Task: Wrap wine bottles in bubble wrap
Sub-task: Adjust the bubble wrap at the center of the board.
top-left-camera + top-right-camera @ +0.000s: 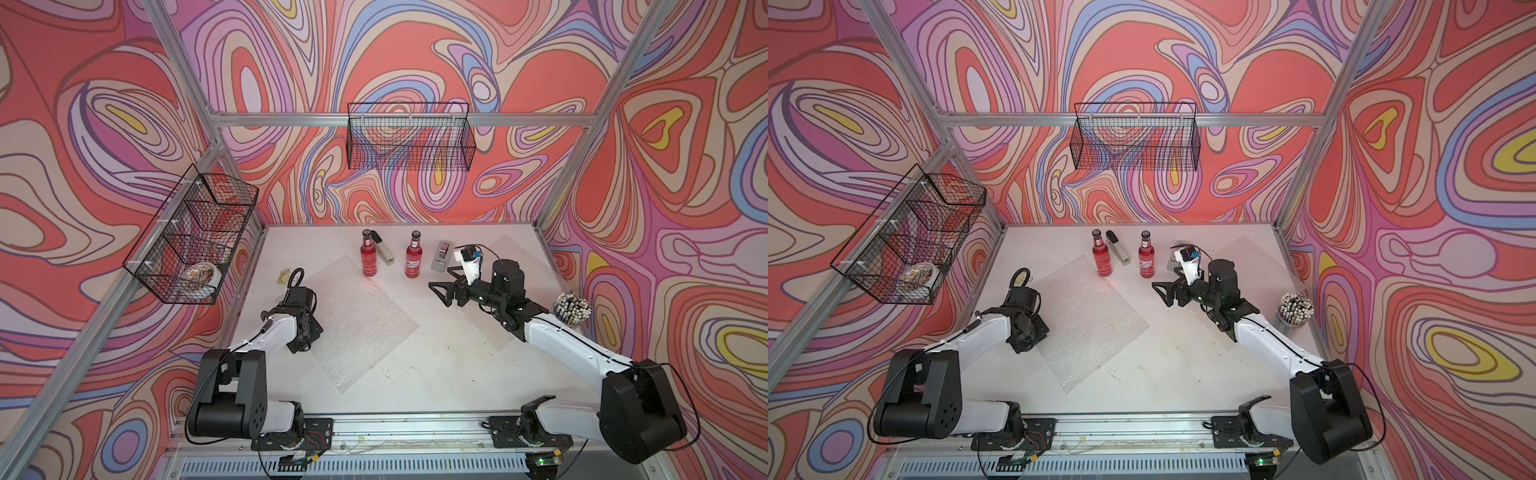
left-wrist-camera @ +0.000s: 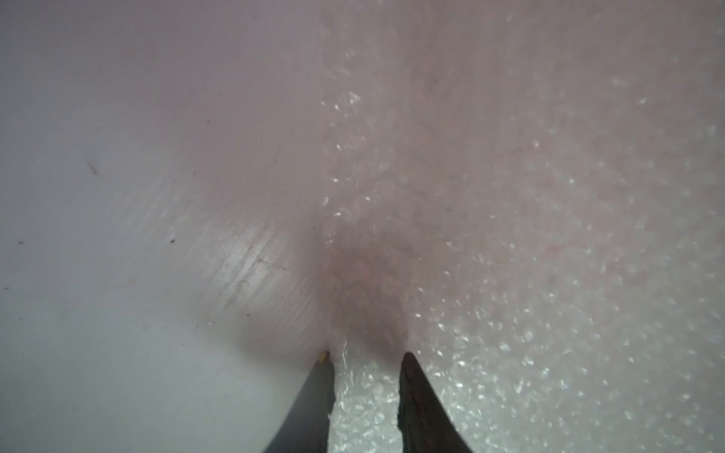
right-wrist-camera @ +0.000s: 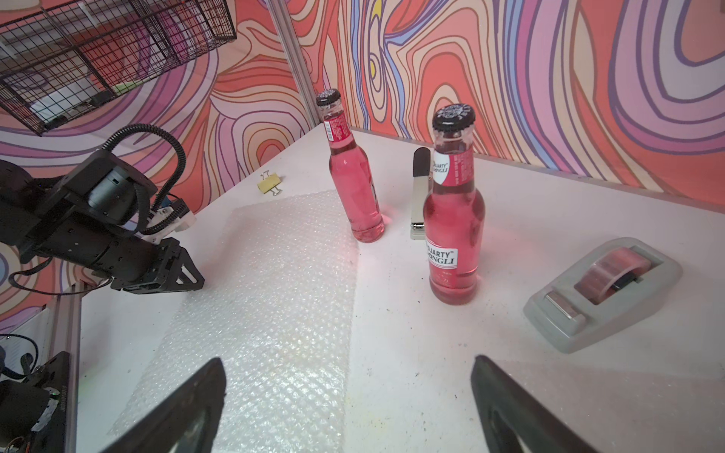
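Note:
Two wine bottles of pink liquid stand upright at the back of the table: a plain one (image 1: 369, 259) (image 3: 357, 196) and one with a white label (image 1: 413, 259) (image 3: 453, 235). One sheet of bubble wrap (image 1: 357, 324) (image 3: 266, 298) lies flat in front of them. A second sheet (image 1: 536, 270) lies partly under my right arm. My left gripper (image 2: 367, 355) points down at the first sheet's left edge. Its jaws stand a narrow gap apart with the wrap's edge between them. They do not pinch it yet. My right gripper (image 1: 438, 294) (image 3: 349, 361) hovers open and empty, right of the first sheet and in front of the labelled bottle.
A grey-black stapler (image 1: 382, 249) lies between the bottles. A grey tape dispenser (image 1: 441, 255) (image 3: 604, 290) sits right of the labelled bottle. A yellow binder clip (image 1: 284, 276) lies at the back left, a cup of pens (image 1: 571, 309) at the right edge. Wire baskets (image 1: 409, 137) (image 1: 191, 237) hang on the walls.

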